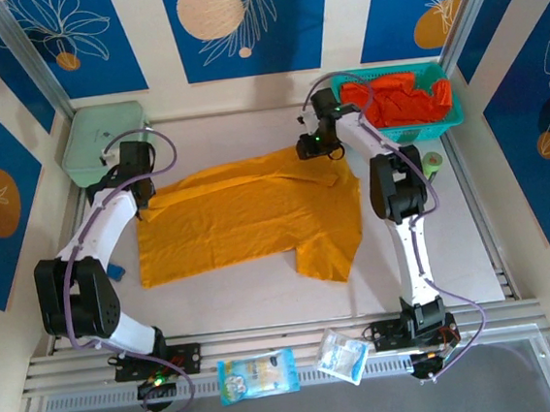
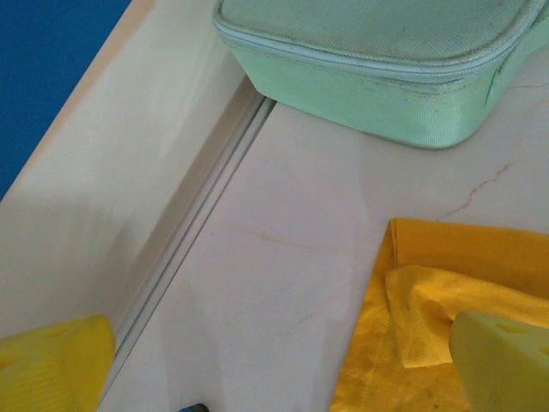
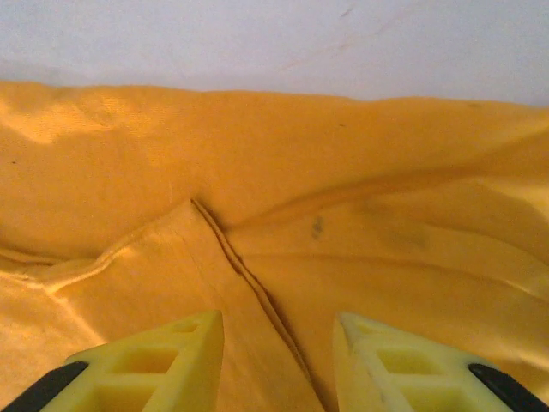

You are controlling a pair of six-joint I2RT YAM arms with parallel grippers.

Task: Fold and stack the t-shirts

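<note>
A mustard-yellow t-shirt (image 1: pixel 247 218) lies spread across the middle of the table, one sleeve trailing toward the front right. My left gripper (image 1: pixel 143 187) hovers at its upper-left corner. In the left wrist view the left gripper (image 2: pixel 283 365) is open wide over bare table, and the shirt's folded corner (image 2: pixel 446 292) lies by its right finger. My right gripper (image 1: pixel 314 150) is at the shirt's top-right edge. In the right wrist view the right gripper (image 3: pixel 279 348) is open, with a sleeve hem (image 3: pixel 244 275) running flat between the fingers. Red-orange t-shirts (image 1: pixel 403 96) are heaped in the basket.
The teal mesh basket (image 1: pixel 447 119) stands at the back right and a pale green lidded box (image 1: pixel 103 135) (image 2: pixel 386 69) at the back left. A metal rail (image 2: pixel 197 223) runs along the table's left side. Two plastic packets (image 1: pixel 257 375) lie on the front rail.
</note>
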